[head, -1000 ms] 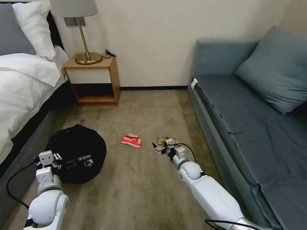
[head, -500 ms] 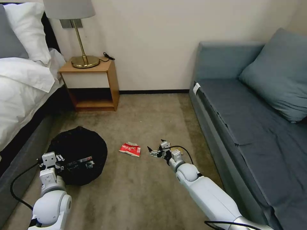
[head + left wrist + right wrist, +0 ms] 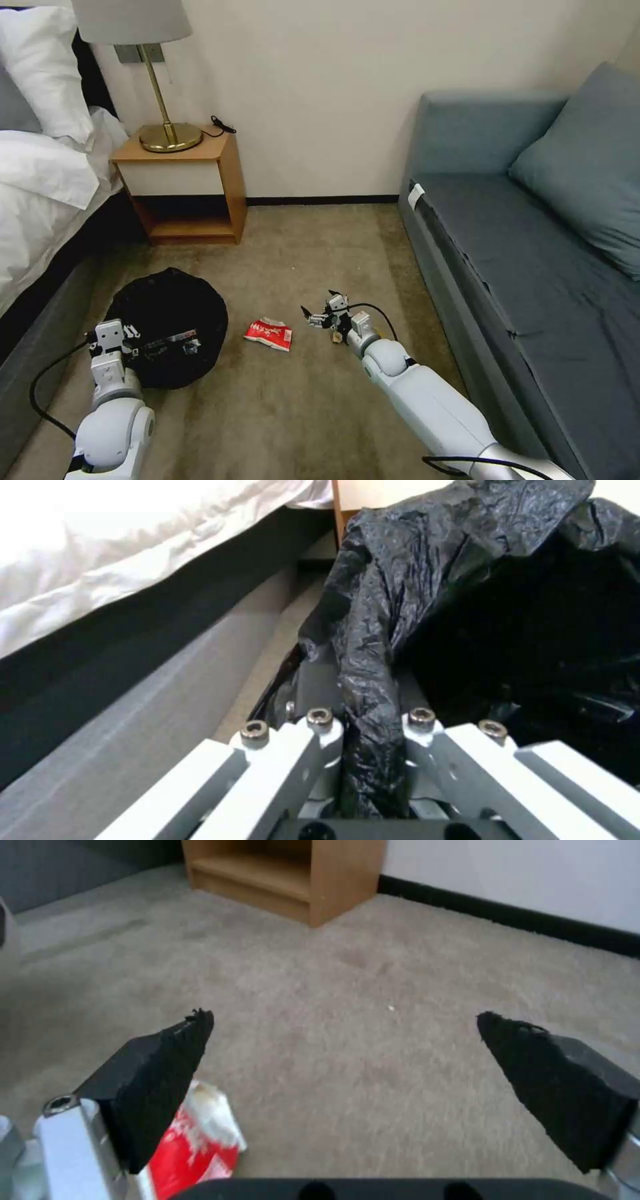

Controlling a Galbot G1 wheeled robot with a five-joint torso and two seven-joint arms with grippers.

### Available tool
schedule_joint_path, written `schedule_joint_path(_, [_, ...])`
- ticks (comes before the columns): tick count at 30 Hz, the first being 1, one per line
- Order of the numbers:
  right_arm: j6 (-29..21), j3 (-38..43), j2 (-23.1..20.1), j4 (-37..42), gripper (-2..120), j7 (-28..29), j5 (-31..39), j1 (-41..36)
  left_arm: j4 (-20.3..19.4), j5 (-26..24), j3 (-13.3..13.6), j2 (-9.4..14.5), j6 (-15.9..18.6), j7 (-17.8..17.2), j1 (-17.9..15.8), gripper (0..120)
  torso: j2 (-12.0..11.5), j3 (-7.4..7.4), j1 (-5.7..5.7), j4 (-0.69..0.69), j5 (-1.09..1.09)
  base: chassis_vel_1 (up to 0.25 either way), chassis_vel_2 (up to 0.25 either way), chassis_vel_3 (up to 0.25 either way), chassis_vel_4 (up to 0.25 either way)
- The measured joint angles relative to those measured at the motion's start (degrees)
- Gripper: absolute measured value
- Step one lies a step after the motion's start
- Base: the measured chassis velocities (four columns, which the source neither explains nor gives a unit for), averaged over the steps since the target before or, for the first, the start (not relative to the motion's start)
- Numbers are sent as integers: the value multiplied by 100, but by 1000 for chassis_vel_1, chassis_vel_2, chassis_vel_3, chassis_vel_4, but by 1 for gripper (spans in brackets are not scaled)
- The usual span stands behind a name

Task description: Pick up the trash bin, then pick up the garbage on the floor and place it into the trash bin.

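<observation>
- The trash bin [image 3: 167,325] wears a crinkly, glossy black plastic bag, one fold pinched between the left gripper [image 3: 370,730]'s smooth pale metal fingers.
- The right gripper [image 3: 343,1040] has matt black, rough-edged pads, spread wide.
- Beside one pad lies a crumpled red-and-white wrapper [image 3: 193,1140], slightly shiny.
- The carpet [image 3: 347,990] beyond the pads looks short-piled and matt.

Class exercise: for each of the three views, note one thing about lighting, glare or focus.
Head view: even light, soft shadow beside the trash bin. Left wrist view: bedsheet overexposed, bin interior nearly black. Right wrist view: close fingertips soft-edged, red-and-white wrapper blurred.
</observation>
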Motion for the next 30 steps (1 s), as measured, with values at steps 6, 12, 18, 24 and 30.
schedule_joint_path(6, [28,-107,7,-6,100,-1,0,44,-10,0,-10,-43,-2,0,76,4,0,0,0,0,0,-125,121,115,-113])
schedule_joint_path(12, [99,-440,-21,-136,100,-96,-98,114,-46,18,-55,-51,-12,0,149,4,0,0,0,0,0,-115,120,103,-108])
schedule_joint_path(18, [188,-772,6,-275,100,-103,-92,345,-55,80,-139,18,28,-56,224,4,0,0,0,0,-1,-108,118,112,-116])
schedule_joint_path(24, [172,-1189,9,-380,100,-354,46,656,-133,60,-237,144,49,-83,310,4,0,0,0,1,0,-133,143,150,-135])
schedule_joint_path(30, [72,-1864,-18,-479,100,-799,362,1001,-194,56,-278,216,52,-71,371,4,0,1,0,0,0,-96,79,96,-88])
